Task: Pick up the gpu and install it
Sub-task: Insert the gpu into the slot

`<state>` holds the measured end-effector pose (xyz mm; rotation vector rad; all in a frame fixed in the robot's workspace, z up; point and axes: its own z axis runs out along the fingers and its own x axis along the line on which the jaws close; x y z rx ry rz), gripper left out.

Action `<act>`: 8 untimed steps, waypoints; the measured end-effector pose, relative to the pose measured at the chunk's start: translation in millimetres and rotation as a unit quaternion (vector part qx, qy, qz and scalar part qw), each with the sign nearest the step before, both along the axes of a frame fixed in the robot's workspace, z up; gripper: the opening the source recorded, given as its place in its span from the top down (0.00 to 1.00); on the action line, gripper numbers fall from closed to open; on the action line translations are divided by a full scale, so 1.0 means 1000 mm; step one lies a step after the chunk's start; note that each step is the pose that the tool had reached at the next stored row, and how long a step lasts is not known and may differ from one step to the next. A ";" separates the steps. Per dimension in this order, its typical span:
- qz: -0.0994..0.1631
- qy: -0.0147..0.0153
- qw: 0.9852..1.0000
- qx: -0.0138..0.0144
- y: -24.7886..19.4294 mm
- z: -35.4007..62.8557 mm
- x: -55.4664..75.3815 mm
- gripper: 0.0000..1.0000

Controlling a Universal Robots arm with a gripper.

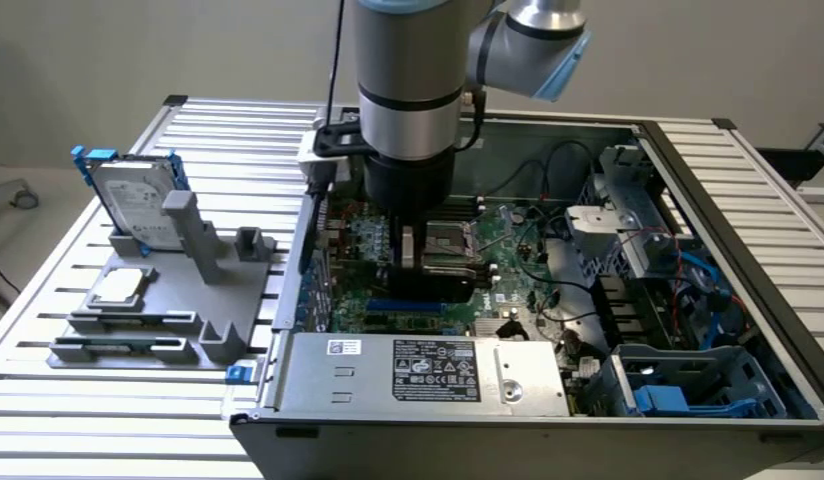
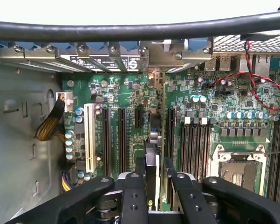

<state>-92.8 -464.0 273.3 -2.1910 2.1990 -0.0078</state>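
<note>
- Computer case [image 1: 732,200], its power supply [image 1: 426,370] closest to the exterior view, lies on its side with the panel off. That likely keeps the motherboard [image 2: 130,93] face-up for reaching straight down.
- Slatted metal counter [image 1: 119,420] carries the case and, at the exterior view's left, a grey fixture [image 1: 212,340]. A hard drive [image 1: 129,195] stands upright in it and a CPU chip [image 1: 119,287] lies flat, probably so each can be taken from above.
- Robot arm [image 1: 405,80] hangs vertically, wrist straight down into the case over the middle of the board.
- Black expansion slots [image 2: 122,140] run in parallel rows beside the empty CPU socket [image 2: 237,170].
- End effector [image 2: 153,173] points down, partly closed, one finger clamped on each face of the card.
- Gpu [image 2: 151,154] sits edge-on in that grip, low over the slots and parallel to them, seemingly so its connector edge faces the board. Whether it touches a slot I cannot tell.
</note>
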 end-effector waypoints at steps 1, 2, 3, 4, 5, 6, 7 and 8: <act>0.000 0.000 1.000 0.000 -0.0001 -0.0003 0.000 0.74; 0.000 0.000 1.000 0.000 -0.0001 -0.0009 0.000 0.74; 0.000 0.000 1.000 0.000 0.0000 -0.0015 0.000 0.74; 0.000 0.000 1.000 0.000 0.0000 -0.0022 -0.001 0.74; 0.000 0.000 1.000 0.000 0.0000 -0.0030 -0.001 0.74; 0.000 0.000 1.000 0.001 0.0000 -0.0036 -0.001 0.74; 0.000 0.000 1.000 0.001 -0.0001 -0.0040 -0.001 0.74; 0.000 0.000 1.000 0.001 -0.0001 -0.0044 -0.001 0.74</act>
